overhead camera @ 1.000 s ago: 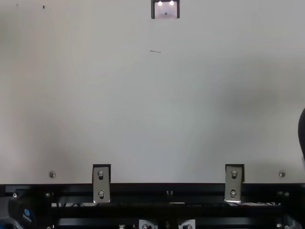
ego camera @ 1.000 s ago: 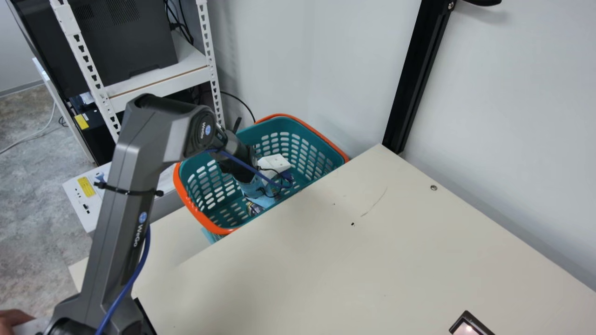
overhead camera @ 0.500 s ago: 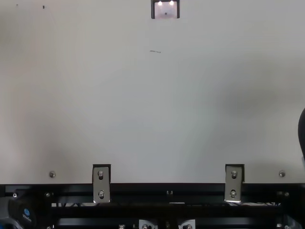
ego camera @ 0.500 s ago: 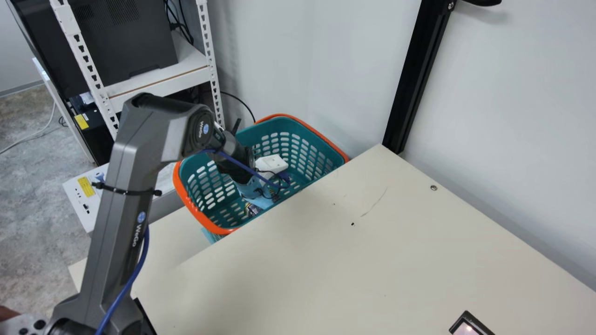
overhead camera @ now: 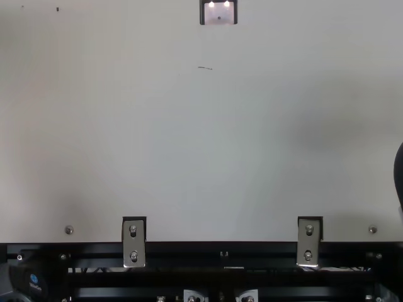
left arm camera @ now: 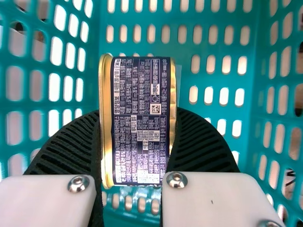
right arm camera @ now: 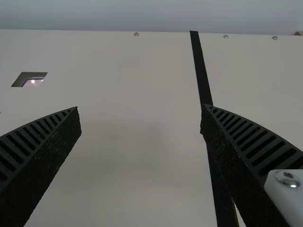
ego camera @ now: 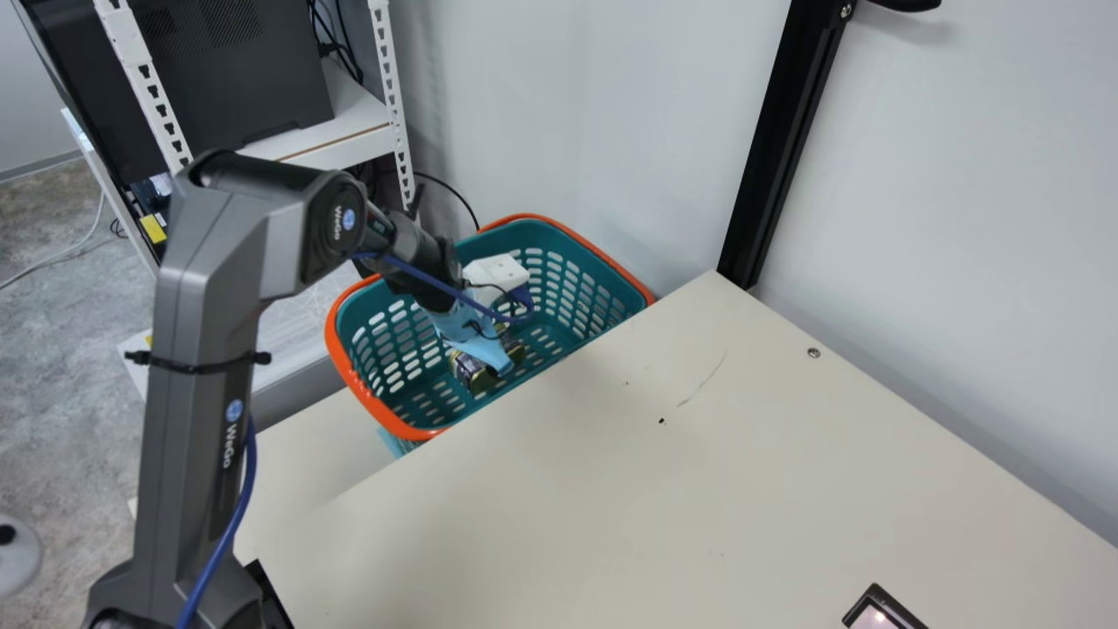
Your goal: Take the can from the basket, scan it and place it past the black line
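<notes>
In the main view my left gripper (ego camera: pixel 472 336) is down inside the teal basket (ego camera: pixel 576 301), with the can (ego camera: pixel 474 376) at its end. The left wrist view has the can (left arm camera: pixel 141 120), dark blue with gold rims, pinched between both ribbed fingers of the left gripper (left arm camera: pixel 137 137). Basket walls surround it there. In the right wrist view, my right gripper (right arm camera: pixel 140 120) stands open over the table, nothing between its fingers. The black line (right arm camera: pixel 201 71) runs along the tabletop, partly behind one finger. A small lit scanner (overhead camera: pixel 219 14) lies in the table.
The basket's orange rim (ego camera: pixel 374 404) stands against the edge of the cream table (ego camera: pixel 664 489). Behind the left arm is a white metal shelf (ego camera: pixel 314 153). A black post (ego camera: pixel 777 148) rises by the wall at the table's far corner.
My left arm has shifted back to the left in the main view, and its gripper has lifted a little within the basket. More of the can now shows. The right wrist has no earlier picture.
</notes>
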Tool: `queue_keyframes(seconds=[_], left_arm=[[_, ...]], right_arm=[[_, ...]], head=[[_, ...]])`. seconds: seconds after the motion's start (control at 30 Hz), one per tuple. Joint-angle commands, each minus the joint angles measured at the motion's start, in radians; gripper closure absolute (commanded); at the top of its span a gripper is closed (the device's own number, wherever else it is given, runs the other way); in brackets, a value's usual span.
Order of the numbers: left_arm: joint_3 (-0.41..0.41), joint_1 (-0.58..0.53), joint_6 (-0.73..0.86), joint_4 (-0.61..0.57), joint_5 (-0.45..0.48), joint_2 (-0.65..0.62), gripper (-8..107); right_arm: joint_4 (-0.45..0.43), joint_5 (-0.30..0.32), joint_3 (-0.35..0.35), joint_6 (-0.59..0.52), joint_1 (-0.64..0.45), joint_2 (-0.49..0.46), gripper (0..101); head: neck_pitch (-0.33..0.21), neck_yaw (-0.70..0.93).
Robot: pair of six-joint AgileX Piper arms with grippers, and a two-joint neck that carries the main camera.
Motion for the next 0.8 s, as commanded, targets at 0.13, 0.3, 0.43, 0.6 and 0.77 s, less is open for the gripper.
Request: queue_keyframes(seconds=[0.13, 0.3, 0.43, 0.6, 0.77], left_arm=[[-0.004, 0.015, 0.001, -0.009, 0.067, -0.099, 89], [-0.001, 0.021, -0.002, -0.007, 0.111, -0.172, 89], [0.007, 0.025, -0.008, -0.018, 0.144, -0.23, 89], [0.011, 0.024, -0.041, -0.021, 0.175, -0.29, 89], [0.011, 0.017, -0.087, -0.02, 0.207, -0.344, 89]], right_arm=[[0.0, 0.0, 0.0, 0.0, 0.0, 0.0, 0], [0.0, 0.0, 0.0, 0.0, 0.0, 0.0, 0], [0.0, 0.0, 0.0, 0.0, 0.0, 0.0, 0], [0.0, 0.0, 0.0, 0.0, 0.0, 0.0, 0], [0.0, 0.0, 0.0, 0.0, 0.0, 0.0, 0]], head=[[-0.037, 0.033], [-0.037, 0.033], [-0.037, 0.033], [-0.037, 0.033], [-0.037, 0.033]])
